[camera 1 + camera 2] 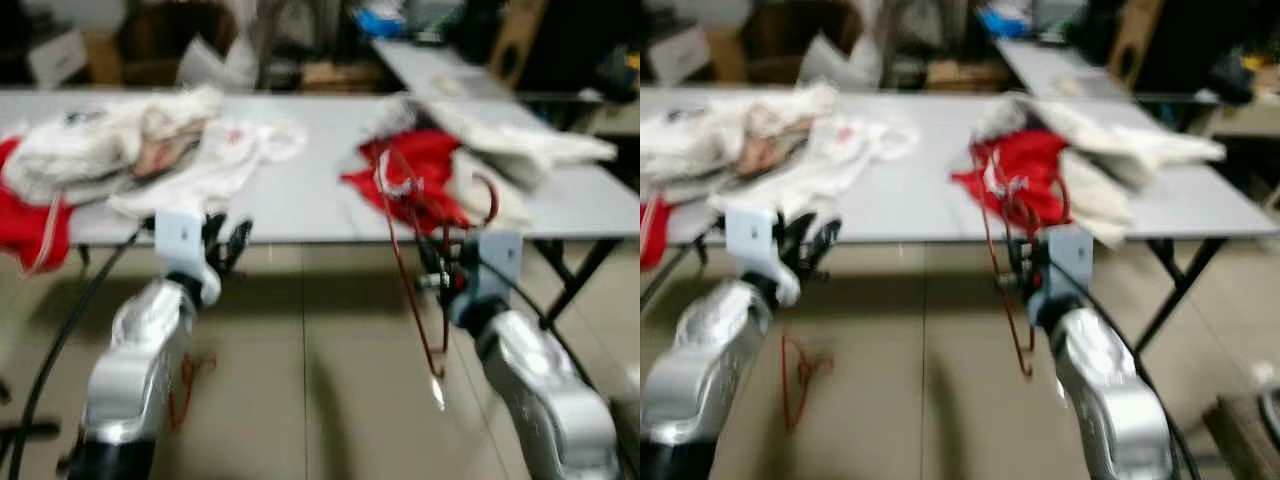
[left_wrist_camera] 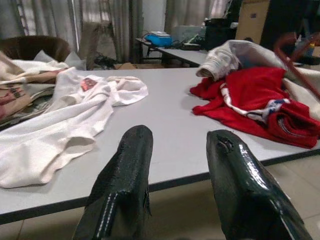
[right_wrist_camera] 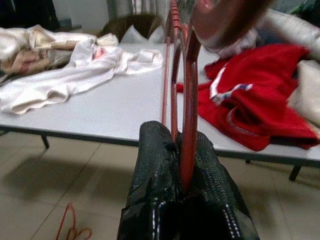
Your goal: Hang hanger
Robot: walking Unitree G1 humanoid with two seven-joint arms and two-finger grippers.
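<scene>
A long grey tabletop (image 1: 300, 195) stands just ahead of both end effectors on a beige tiled floor (image 1: 320, 380), with white garments (image 2: 60, 125) heaped beyond the left end effector (image 2: 175, 150), a red garment (image 3: 250, 105) beyond the right end effector (image 3: 182, 145), and cluttered furniture and curtains at the back of the room. The right end effector has its fingers pinched tight on a red wire hanger (image 1: 405, 260), which reaches from the tabletop's edge down below the fingers toward the floor. The left end effector is spread wide and holds nothing, and another red hanger (image 1: 795, 380) lies on the floor below it.
</scene>
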